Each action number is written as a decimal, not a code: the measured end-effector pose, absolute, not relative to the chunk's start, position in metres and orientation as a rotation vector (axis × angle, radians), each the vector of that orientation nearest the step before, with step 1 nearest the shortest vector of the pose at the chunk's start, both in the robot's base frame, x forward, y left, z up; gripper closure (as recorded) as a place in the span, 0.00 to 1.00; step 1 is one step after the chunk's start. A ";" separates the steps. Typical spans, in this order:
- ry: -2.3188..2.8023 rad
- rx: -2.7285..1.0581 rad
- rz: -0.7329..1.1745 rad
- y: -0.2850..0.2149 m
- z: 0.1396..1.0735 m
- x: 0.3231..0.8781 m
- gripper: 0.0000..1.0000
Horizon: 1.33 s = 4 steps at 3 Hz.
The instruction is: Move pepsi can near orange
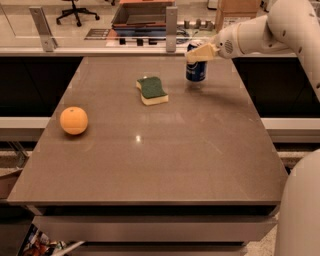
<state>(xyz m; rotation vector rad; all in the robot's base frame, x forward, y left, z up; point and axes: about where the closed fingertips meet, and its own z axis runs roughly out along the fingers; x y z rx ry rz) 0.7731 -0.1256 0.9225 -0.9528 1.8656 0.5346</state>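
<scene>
The pepsi can (196, 70) is blue with a silver top, at the far right of the brown table (165, 165). My gripper (198, 52) reaches in from the right on a white arm and is shut on the can's top, with a beige finger (201, 52) across its front. The can looks raised slightly off the table. The orange (74, 120) lies at the table's left side, far from the can and the gripper.
A green-and-yellow sponge (152, 90) lies on the table between the can and the orange, closer to the can. A counter with a tray (145, 15) and a metal post (171, 27) runs behind the table's far edge.
</scene>
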 end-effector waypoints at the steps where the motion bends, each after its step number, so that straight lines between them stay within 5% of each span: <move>1: 1.826 -0.997 0.545 -0.114 0.944 0.756 1.00; 4: 1.659 -1.180 0.620 -0.035 0.979 0.665 1.00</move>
